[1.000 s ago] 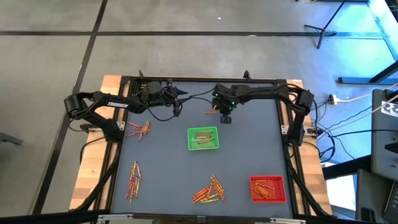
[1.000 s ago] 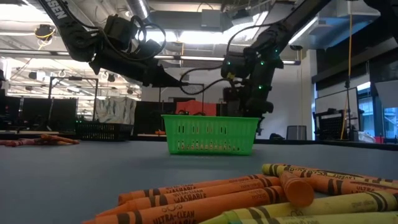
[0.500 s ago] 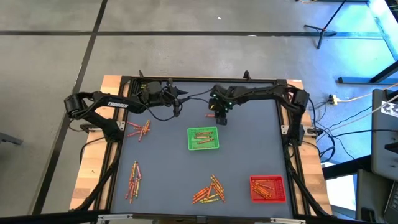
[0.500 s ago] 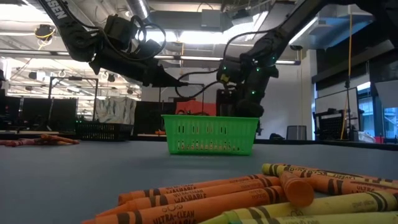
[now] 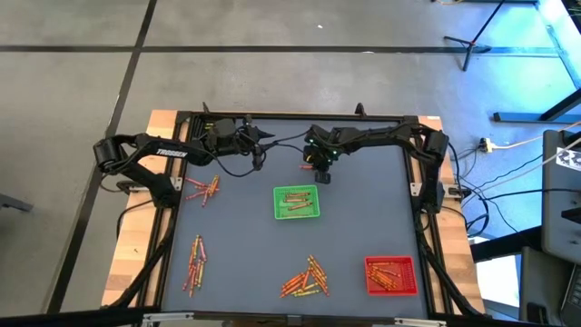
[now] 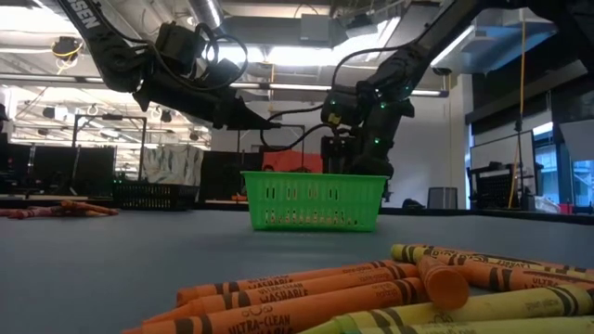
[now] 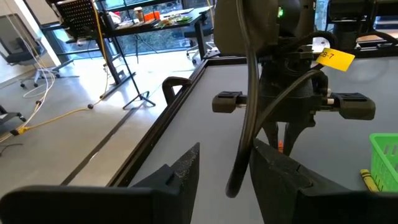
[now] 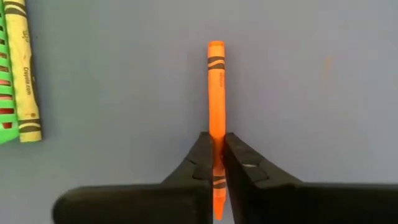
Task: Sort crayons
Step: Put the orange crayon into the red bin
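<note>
Risk of a dropped crayon at the far side of the green tray.
Right gripper (image 8: 216, 163) fingers are clamped on an orange crayon (image 8: 216, 93) a little off its middle, both ends sticking out; judged liable to pivot or slip when carried, or to catch the wall of the green tray (image 5: 296, 202) just beside it. Left gripper (image 5: 259, 138) waits partly open, beyond the tray's far left corner. Loose crayon heaps (image 5: 305, 277) lie nearer than the tray; the red tray (image 5: 390, 275) sits well apart.

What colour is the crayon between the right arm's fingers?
Orange crayon, clearest in the right wrist view.
</note>
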### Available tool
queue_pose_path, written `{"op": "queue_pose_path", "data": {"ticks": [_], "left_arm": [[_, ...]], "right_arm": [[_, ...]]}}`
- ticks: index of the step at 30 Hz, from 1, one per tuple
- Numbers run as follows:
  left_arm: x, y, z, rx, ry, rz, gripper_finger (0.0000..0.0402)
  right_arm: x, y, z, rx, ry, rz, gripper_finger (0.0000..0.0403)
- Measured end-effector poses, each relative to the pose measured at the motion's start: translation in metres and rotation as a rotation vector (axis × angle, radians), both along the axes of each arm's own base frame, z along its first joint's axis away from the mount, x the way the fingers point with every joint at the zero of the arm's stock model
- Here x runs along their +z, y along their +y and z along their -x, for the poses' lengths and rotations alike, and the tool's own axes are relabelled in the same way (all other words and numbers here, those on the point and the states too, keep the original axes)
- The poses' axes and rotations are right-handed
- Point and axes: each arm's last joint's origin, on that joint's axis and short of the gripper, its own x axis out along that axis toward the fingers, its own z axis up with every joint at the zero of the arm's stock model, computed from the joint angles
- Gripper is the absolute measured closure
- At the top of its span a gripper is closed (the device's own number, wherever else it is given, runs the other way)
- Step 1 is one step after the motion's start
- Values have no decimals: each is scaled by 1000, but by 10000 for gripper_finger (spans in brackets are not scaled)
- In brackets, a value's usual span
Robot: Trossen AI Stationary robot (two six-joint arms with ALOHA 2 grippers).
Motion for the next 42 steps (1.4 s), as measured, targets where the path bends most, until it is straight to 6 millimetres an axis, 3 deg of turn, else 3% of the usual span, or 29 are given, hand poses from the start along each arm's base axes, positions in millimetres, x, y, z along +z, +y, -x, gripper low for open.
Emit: {"op": "queue_pose_path", "data": {"ticks": [5,9,18,24,38,42], "left_arm": [[0,0,0,0,-1,-1,282],[1,0,0,0,-9,-5,282],[2,-1,-1,-17,-15,-5,282],[2,-13,-7,-81,-17,0,282],[2,-55,-24,-146,-14,-21,282],[2,-65,-26,-184,-16,-22,282]], "right_arm": [[12,6,3,-1,3,30,380],[39,18,12,-3,19,42,392],[94,77,39,17,72,-28,385],[122,120,57,44,69,-50,392],[126,209,147,19,31,-219,386],[128,231,164,16,38,-292,387]]}}
